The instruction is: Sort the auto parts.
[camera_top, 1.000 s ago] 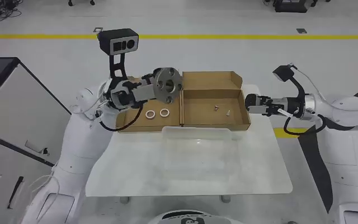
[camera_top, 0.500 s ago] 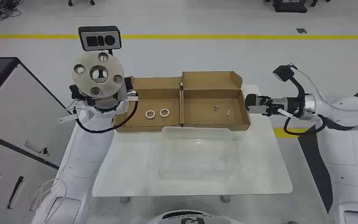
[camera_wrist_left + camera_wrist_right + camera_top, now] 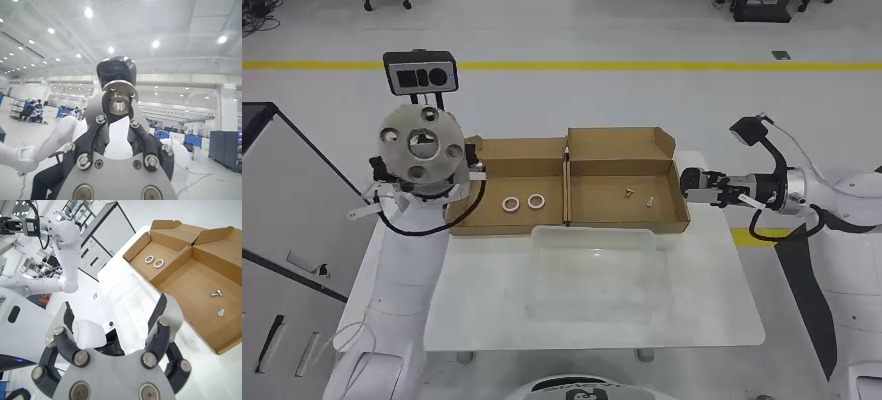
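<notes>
Top view: left tool [image 3: 119, 105] clamps a flanged hub [image 3: 421, 143] high left of the box [image 3: 567, 185], face up, likely for identifying; rings [image 3: 523, 202] and bolts [image 3: 638, 195] lie in separate compartments, right tool [image 3: 115, 306] wide open nearby.

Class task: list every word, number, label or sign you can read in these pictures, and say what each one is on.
No print: cardboard boxes, rings, bolts, flanged metal part.
On the left arm's wrist, a label: short code, too small to quote surely.

Bright ceiling lts [image 3: 88, 12], faint shadows, fisheye.
</notes>
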### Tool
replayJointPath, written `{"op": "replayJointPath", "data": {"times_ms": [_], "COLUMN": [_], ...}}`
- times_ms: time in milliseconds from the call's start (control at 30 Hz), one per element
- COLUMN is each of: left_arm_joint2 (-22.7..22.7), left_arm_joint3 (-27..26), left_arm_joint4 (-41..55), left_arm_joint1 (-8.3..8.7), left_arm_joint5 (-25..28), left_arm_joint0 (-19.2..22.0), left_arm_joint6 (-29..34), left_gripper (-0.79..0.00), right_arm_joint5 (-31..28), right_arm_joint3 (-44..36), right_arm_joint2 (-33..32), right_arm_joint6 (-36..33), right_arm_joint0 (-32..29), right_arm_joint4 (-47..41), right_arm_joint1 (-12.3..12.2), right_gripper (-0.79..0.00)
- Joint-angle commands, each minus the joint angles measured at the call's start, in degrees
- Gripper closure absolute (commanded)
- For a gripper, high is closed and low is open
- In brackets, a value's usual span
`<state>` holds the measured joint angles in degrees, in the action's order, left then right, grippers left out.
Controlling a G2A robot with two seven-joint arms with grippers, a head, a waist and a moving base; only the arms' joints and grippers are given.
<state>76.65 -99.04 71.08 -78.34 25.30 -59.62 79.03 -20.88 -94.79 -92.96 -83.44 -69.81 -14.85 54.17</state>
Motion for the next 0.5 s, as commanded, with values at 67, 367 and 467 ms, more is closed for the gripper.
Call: {"op": "replayJointPath", "data": {"times_ms": [67, 367, 467], "left_arm_joint2": [0.69, 0.04, -0.14], "left_arm_joint3": [0.41, 0.17, 0.79], "left_arm_joint4": [-9.05, -5.53, 1.68], "left_arm_joint1": [-0.58, -1.91, -2.66], "left_arm_joint5": [2.12, 1.13, -0.53], "left_arm_joint0": [0.13, -0.45, -0.83], "left_arm_joint6": [-2.14, -1.16, 0.49], "left_gripper": [0.000, 0.000, 0.000], "right_arm_joint5": [0.00, 0.00, 0.00], "right_arm_joint3": [0.00, 0.00, 0.00], "right_arm_joint2": [0.00, 0.00, 0.00], "right_arm_joint6": [0.00, 0.00, 0.00], "right_arm_joint0": [0.00, 0.00, 0.00], "right_arm_joint4": [0.00, 0.00, 0.00], "right_arm_joint1": [0.00, 0.00, 0.00], "right_gripper": [-0.785, -0.785, -0.785]}}
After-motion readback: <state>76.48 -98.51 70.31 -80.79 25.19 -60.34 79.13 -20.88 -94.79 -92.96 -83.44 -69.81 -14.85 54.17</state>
